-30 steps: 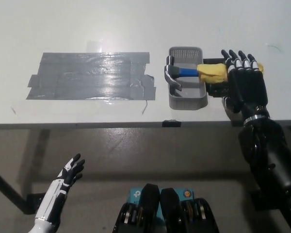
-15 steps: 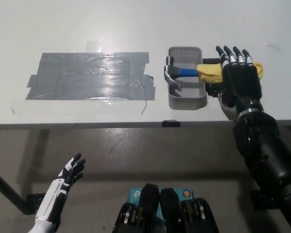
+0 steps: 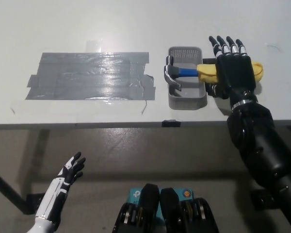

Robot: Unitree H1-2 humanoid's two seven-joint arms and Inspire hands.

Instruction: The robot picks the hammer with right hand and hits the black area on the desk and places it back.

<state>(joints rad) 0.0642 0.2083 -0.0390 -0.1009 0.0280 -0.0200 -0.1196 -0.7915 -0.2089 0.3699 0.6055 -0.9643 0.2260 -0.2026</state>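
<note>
the black right hand was flat over the hammer's yellow handle, fingers apart and holding nothing. the hammer's head lay in the grey basket beside the black tape patch. the white left hand hung low, fingers apart.

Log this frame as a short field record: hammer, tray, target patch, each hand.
hammer: lies across the grey tray, head over the tray, yellow handle sticking out to the right
right hand: black, open, fingers spread, above the yellow handle, not gripping it
left hand: white, open, resting low, below the desk edge
dark tape patch: on the desk, left of the tray, nothing on it
</note>
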